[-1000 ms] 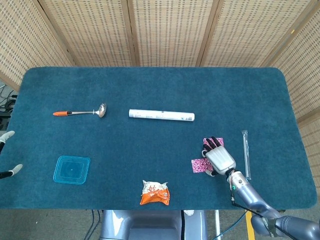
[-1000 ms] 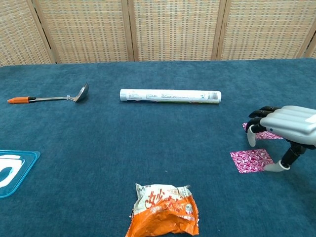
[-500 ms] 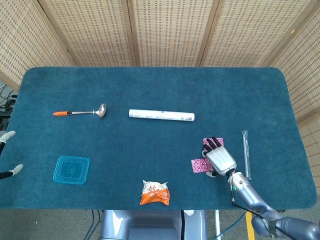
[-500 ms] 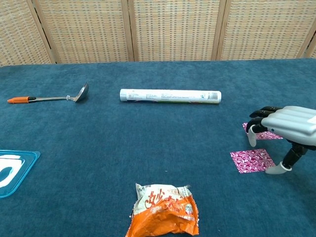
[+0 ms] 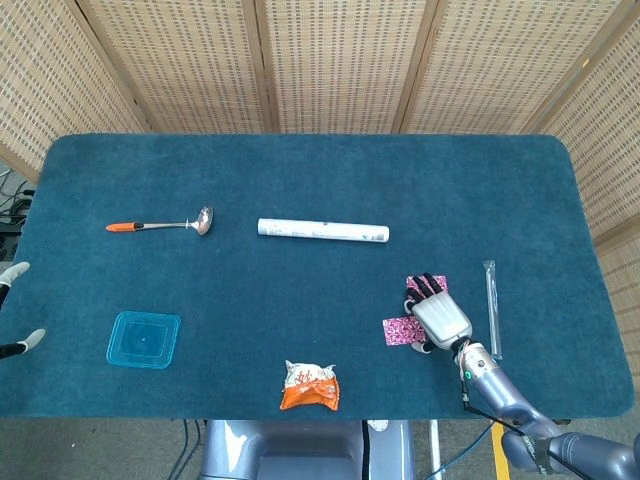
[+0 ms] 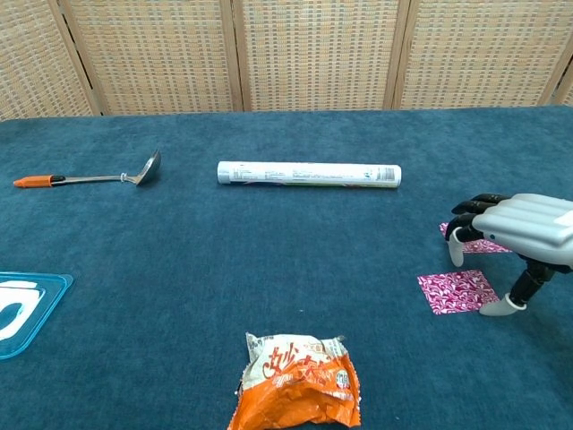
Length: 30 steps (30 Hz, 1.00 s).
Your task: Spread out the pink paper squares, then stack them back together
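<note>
Right hand [image 6: 519,235] arched over 2 pink paper squares [image 6: 456,291], fingers apart, holding nothing, far square [image 6: 488,244] half hidden, left hand [image 5: 14,308] mostly cropped, grip unclear.

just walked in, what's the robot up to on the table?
It is holding its right hand nearly still over the pink paper squares. The right hand arches over the far pink square, fingers curled down toward it, thumb tip at the table by the near pink square. The two squares lie apart on the blue cloth, not stacked. The left hand sits off the table's left edge, holding nothing. The ladle, tube, blue lid and snack packet lie untouched.
</note>
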Each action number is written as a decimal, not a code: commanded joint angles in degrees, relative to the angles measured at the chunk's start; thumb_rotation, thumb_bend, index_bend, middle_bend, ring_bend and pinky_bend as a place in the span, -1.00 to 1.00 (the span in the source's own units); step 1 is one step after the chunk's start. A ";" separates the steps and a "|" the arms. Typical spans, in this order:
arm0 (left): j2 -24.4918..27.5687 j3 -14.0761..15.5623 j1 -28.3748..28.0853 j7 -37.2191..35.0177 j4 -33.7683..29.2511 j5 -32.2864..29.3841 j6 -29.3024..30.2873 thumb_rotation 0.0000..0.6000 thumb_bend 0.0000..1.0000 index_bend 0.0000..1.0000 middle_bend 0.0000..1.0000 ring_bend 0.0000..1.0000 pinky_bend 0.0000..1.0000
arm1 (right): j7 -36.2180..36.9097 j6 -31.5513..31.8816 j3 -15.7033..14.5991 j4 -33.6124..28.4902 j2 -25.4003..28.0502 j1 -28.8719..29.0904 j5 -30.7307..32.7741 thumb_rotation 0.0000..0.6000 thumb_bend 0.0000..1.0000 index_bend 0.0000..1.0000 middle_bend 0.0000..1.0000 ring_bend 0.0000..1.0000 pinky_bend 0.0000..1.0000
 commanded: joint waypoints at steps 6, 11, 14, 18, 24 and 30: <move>-0.02 -0.01 -0.01 0.01 -0.02 0.01 0.02 0.98 -0.78 -0.70 -1.00 -1.00 -1.00 | 0.18 0.02 -0.12 0.22 -0.01 -0.17 -0.18 1.00 -0.58 -0.30 -0.61 -1.00 -1.00; -0.03 0.05 0.05 -0.01 0.02 0.04 0.06 0.99 -0.78 -0.70 -1.00 -1.00 -1.00 | 0.05 -0.11 -0.36 0.12 0.06 -0.30 -0.31 1.00 -0.58 -0.30 -0.61 -1.00 -1.00; 0.01 0.02 0.09 -0.09 0.01 0.06 0.17 0.99 -0.78 -0.70 -1.00 -1.00 -1.00 | 0.06 -0.17 -0.41 0.13 -0.03 -0.40 -0.25 1.00 -0.58 -0.30 -0.61 -1.00 -1.00; 0.08 0.03 0.13 -0.11 -0.01 0.08 0.22 0.99 -0.78 -0.70 -1.00 -1.00 -1.00 | -0.03 -0.17 -0.34 0.23 -0.18 -0.39 -0.32 1.00 -0.58 -0.30 -0.61 -1.00 -1.00; 0.04 0.07 0.15 -0.17 0.08 0.06 0.18 0.98 -0.78 -0.70 -1.00 -1.00 -1.00 | -0.18 -0.31 -0.39 0.43 -0.29 -0.46 -0.24 1.00 -0.57 -0.30 -0.61 -1.00 -1.00; 0.02 0.05 0.18 -0.33 0.21 0.04 0.20 0.99 -0.78 -0.70 -1.00 -1.00 -1.00 | -0.32 -0.37 -0.40 0.69 -0.55 -0.54 -0.21 1.00 -0.53 -0.30 -0.61 -1.00 -1.00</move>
